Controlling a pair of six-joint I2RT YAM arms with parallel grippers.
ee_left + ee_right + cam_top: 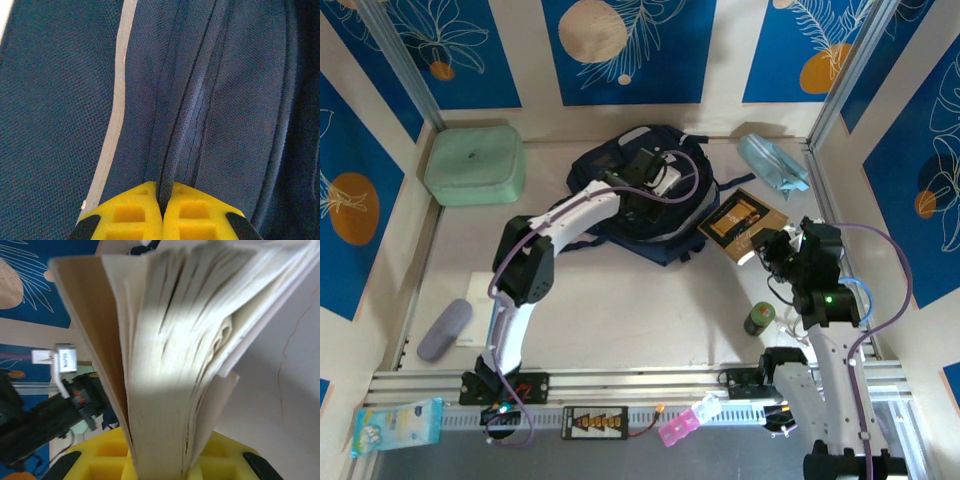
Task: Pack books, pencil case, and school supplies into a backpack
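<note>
Your left gripper [162, 212] has its jaws closed tight on the backpack [610, 152], pinching a ridge of navy fabric along the zip seam just beside the pale stripe [117, 100]. Your right gripper [160, 460] is clamped on one edge of the tan-brown book [165, 340] and holds it just right of the bag. The step in hand looks like opening the bag's mouth so the book can go in. Raise the pinched fabric slowly and check that only the upper layer comes with it, otherwise the whole bag will lift off the table [620, 300]. The book's pages fan out loosely above the pads, so lead with the closed spine side if you can, or the loose leaves may catch on the zip. The top view gives you the layout: the bag at the back centre, the book [738, 218] tilted beside it, and the pencil case [772, 165] lying well behind the book near the right wall. The wrist views give you the grips themselves, the seam running into the left pads and the splayed pages, neither of which can be made out from above.
</note>
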